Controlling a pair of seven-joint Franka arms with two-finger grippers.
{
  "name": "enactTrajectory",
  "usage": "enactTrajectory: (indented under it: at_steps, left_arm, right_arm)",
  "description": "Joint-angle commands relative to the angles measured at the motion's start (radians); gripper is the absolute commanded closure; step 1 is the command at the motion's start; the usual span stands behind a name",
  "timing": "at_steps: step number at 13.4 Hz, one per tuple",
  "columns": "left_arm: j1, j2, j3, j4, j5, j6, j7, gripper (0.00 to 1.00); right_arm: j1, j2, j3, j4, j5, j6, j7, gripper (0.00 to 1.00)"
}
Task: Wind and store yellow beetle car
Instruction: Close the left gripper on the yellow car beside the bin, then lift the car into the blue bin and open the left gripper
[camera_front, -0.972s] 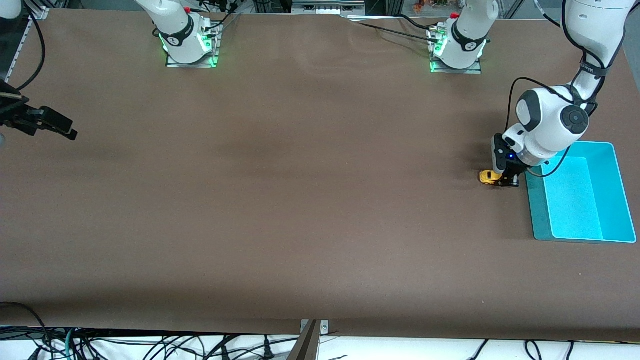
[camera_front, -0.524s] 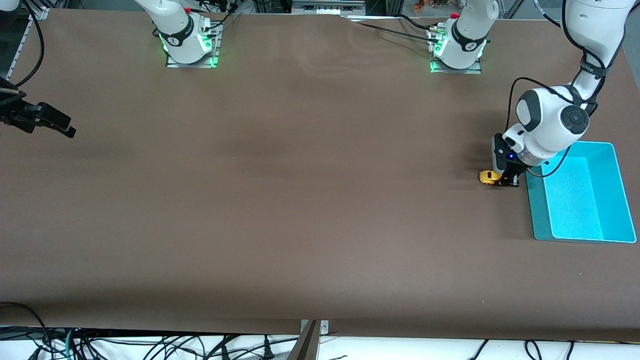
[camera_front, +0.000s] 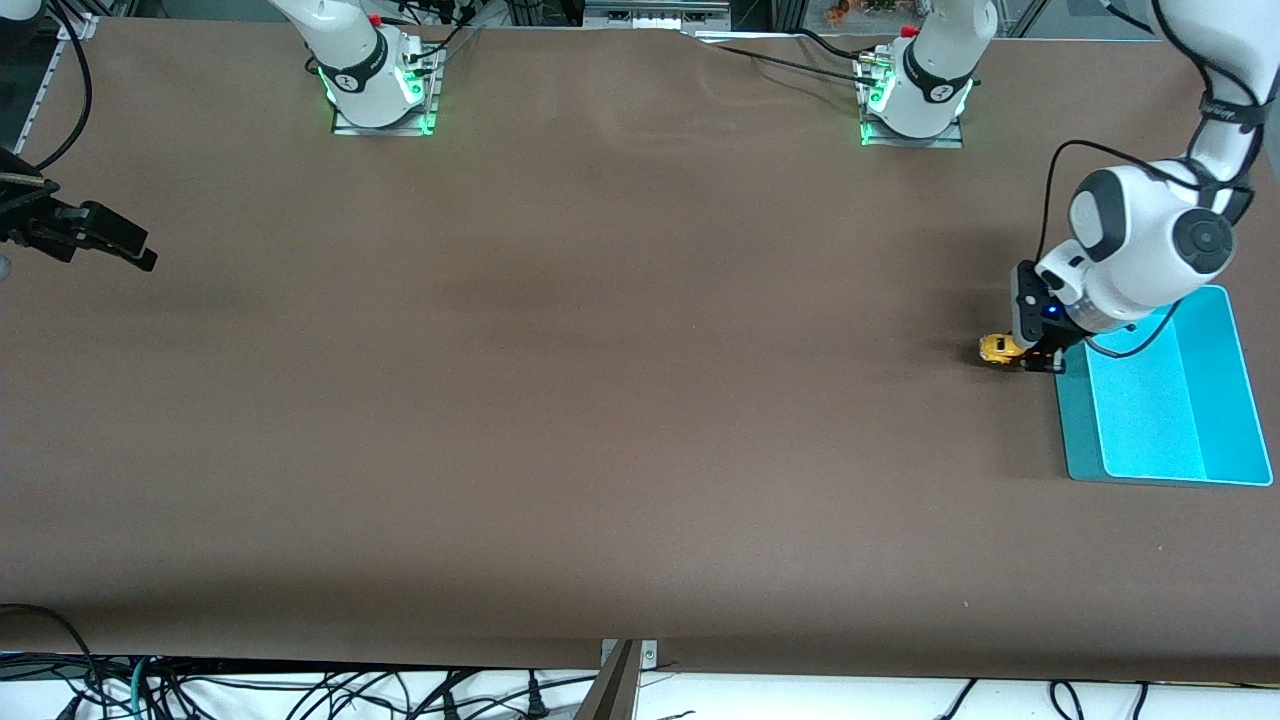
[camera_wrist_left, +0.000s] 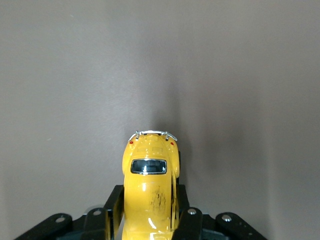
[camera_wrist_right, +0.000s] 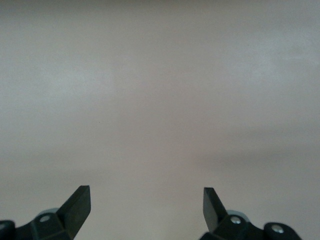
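1. Left claw (camera_front: 1030, 362): clenched on the small yellow beetle-shaped toy car (camera_front: 997, 349), low over the brown paper-covered desk (camera_front: 600, 400), at the left arm's end.
2. In the left wrist view, the two black fingers (camera_wrist_left: 114, 204) press the flanks of the car (camera_wrist_left: 150, 187). Its dark window, chrome bumper and two small red lamps face away from the wrist.
3. The car is just beside the rim of the cyan rectangular plastic bin (camera_front: 1160, 400), on the side toward the right arm's end, outside the bin. Whether its wheels touch the desk cannot be told.
4. The bin sits on the desk at the left arm's end, with the white wrist of the left arm above the corner farthest from the front camera.
5. Right claw (camera_front: 120, 248): released, its black fingers (camera_wrist_right: 76, 204) spread wide over bare desk (camera_wrist_right: 160, 100) at the right arm's end; this arm waits.
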Motion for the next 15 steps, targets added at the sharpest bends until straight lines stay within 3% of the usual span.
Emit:
enactTrajectory:
  at_steps: [1,3,6,8,15]
  left_arm:
    - [0.024,-0.054,-0.007,0.119,0.016,-0.233,0.015,0.61]
    - [0.073,-0.065,-0.004,0.192,0.018,-0.331,0.092,0.60]
    - [0.174,-0.044,-0.002,0.236,0.021,-0.329,0.228,0.60]
    - [0.227,0.021,-0.002,0.286,0.024,-0.317,0.299,0.59]
    - [0.346,0.235,-0.002,0.343,0.024,-0.135,0.364,0.58]
  right_arm:
    - [-0.009,-0.018,0.040,-0.002,0.009,-0.015,0.022,0.00]
    - [-0.009,-0.020,0.040,-0.002,0.008,-0.018,0.020,0.00]
    - [-0.009,-0.020,0.040,-0.002,0.003,-0.017,0.020,0.00]
    - [-0.009,-0.020,0.040,-0.002,0.006,-0.018,0.022,0.00]
    - [-0.009,-0.020,0.037,-0.002,0.006,-0.018,0.022,0.00]
